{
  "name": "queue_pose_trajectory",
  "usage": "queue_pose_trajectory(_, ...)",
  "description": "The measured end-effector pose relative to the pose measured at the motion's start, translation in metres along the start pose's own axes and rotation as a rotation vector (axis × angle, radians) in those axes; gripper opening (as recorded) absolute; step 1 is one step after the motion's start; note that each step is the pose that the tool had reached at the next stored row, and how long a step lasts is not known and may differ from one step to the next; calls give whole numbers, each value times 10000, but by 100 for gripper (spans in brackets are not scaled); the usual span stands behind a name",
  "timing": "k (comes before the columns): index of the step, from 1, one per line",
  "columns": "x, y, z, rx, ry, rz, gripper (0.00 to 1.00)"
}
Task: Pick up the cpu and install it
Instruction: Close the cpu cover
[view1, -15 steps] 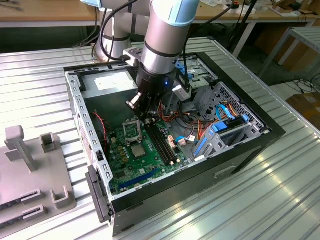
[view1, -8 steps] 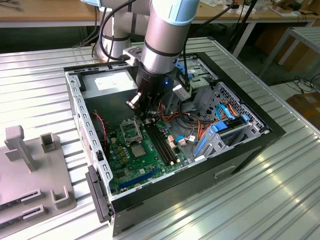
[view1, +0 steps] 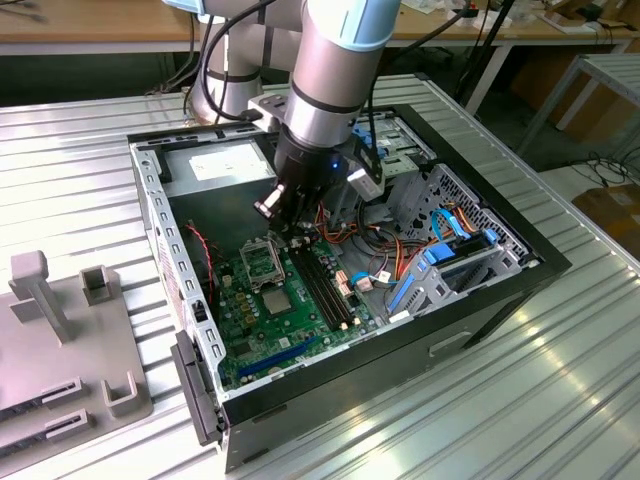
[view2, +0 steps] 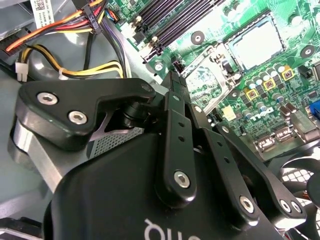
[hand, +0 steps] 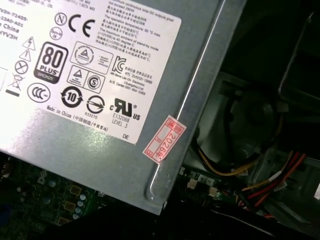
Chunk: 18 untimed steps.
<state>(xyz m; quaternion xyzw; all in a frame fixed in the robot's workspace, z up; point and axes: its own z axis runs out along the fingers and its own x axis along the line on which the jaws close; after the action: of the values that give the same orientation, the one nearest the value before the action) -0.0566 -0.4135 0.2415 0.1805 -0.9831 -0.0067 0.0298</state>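
An open computer case (view1: 545, 262) lies on the metal table with the green board (view1: 250, 325) in its floor. My gripper (view1: 290, 232) hangs from the arm just above the board, right beside the black square-framed socket (view1: 262, 262), on the side of the exterior view's right. In the second wrist view the gripper (view2: 172, 77) points at the board a short way from the socket (view2: 255, 42), whose metal lid stands swung open. A pale square lies inside the socket frame; I cannot tell whether it is the cpu.
The socket with the pale square sits in front of its open lid. Long black memory slots (view1: 322, 285) run beside the gripper. Coloured cables (view1: 395, 262) and a drive cage (view1: 465, 255) fill the case's right. The power supply (hand: 100, 75) lies behind. Grey fixtures (view1: 60, 330) stand outside, left.
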Motion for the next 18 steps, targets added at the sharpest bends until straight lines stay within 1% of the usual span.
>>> queue_pose_trajectory(14, -13, -5, -1, 0, -1, -3, 11)
queue_pose_trajectory(16, -16, -6, -1, 3, 1, -70, 11)
queue_pose_trajectory(18, -19, -7, -1, 13, 4, -241, 11)
